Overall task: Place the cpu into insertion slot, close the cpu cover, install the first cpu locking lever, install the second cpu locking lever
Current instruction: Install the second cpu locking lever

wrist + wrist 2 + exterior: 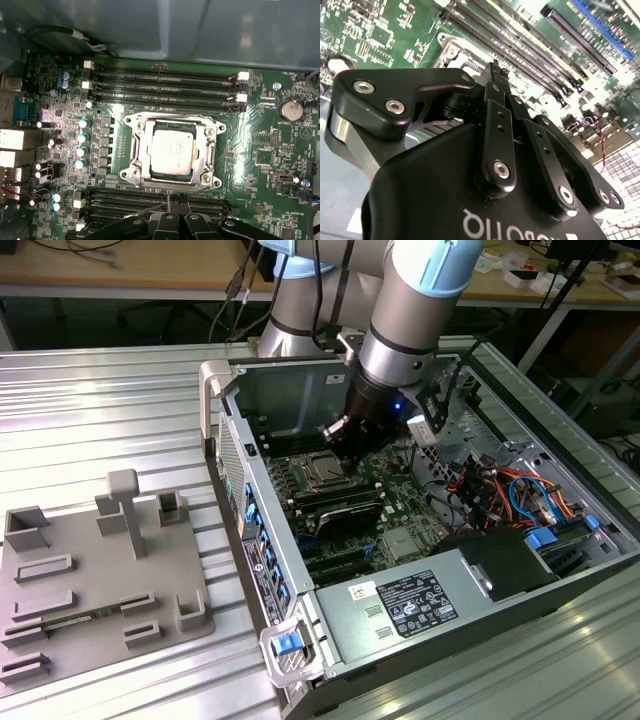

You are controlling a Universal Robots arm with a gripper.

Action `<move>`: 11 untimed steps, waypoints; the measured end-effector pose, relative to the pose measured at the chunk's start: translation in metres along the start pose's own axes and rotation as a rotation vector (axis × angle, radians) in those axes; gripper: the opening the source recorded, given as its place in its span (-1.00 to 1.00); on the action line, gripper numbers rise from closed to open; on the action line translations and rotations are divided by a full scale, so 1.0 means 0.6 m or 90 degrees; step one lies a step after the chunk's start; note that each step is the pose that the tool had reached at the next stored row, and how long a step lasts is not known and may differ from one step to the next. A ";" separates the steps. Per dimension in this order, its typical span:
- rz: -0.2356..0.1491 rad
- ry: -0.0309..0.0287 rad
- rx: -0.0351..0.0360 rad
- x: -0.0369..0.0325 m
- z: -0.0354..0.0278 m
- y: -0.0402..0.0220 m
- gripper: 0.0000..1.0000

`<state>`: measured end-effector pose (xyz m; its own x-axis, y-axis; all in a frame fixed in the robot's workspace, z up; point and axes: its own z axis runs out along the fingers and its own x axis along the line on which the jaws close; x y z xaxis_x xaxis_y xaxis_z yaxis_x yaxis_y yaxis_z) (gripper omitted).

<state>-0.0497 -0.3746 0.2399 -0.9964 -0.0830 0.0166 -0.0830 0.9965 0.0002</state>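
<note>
Just beside the socket's edge, over the memory slots (165, 202), the gripper (173, 199) has fingers pinched together, holding nothing. Beyond it, the cpu (172, 150) sits in the insertion slot (139, 150), the cpu cover (172, 121) closed flat over it. Lever state unclear.

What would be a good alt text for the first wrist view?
The cpu lies in the insertion slot with the cpu cover closed over it, on a green circuit board. Black memory slots run on two sides, and the end effector hovers beside the socket.
</note>
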 end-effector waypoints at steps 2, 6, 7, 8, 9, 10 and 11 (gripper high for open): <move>0.000 0.0000 0.0000 0.004 0.003 -0.001 -0.79; 0.006 0.0001 0.0000 0.064 0.037 0.004 -0.79; 0.007 0.0001 0.0000 0.071 0.043 0.004 -0.79; 0.007 0.0001 0.0000 0.074 0.045 0.005 -0.79; 0.007 0.0001 -0.0001 0.075 0.046 0.005 -0.79; 0.007 0.0001 -0.0001 0.077 0.046 0.005 -0.79; 0.007 0.0001 -0.0002 0.078 0.046 0.005 -0.79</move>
<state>-0.0972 -0.3754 0.2131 -0.9972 -0.0726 0.0167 -0.0726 0.9974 0.0003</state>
